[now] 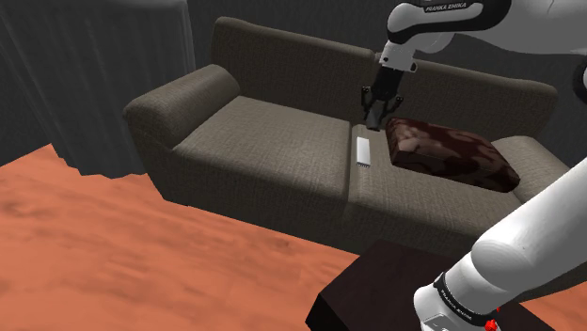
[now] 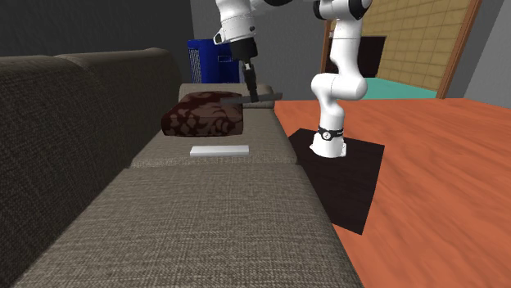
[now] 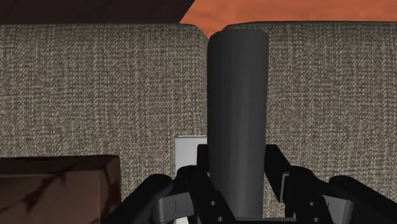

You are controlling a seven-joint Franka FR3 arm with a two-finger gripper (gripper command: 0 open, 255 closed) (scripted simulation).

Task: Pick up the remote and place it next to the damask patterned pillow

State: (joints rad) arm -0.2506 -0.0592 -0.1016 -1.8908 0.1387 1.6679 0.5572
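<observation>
My gripper (image 2: 248,83) is shut on a long dark grey remote (image 2: 260,96), which it holds level in the air above the sofa seat, just beside the dark red patterned pillow (image 2: 205,114). In the wrist view the remote (image 3: 236,108) sticks out forward from between the black fingers (image 3: 191,188). The pillow (image 1: 450,150) lies on the seat towards the shoulder view's right, and my gripper (image 1: 380,111) hangs beside its left end. A flat white slab (image 1: 363,150) lies on the seat next to the pillow, below the held remote; the same white slab (image 3: 189,153) sits beside the pillow (image 3: 57,184).
The grey-brown fabric sofa (image 1: 273,141) has a rolled armrest (image 1: 179,94) at the shoulder view's left. Reddish wooden floor (image 1: 141,254) lies in front of it. The dark stand (image 2: 352,176) is close to the sofa front. A blue container (image 2: 205,59) stands past the sofa's end.
</observation>
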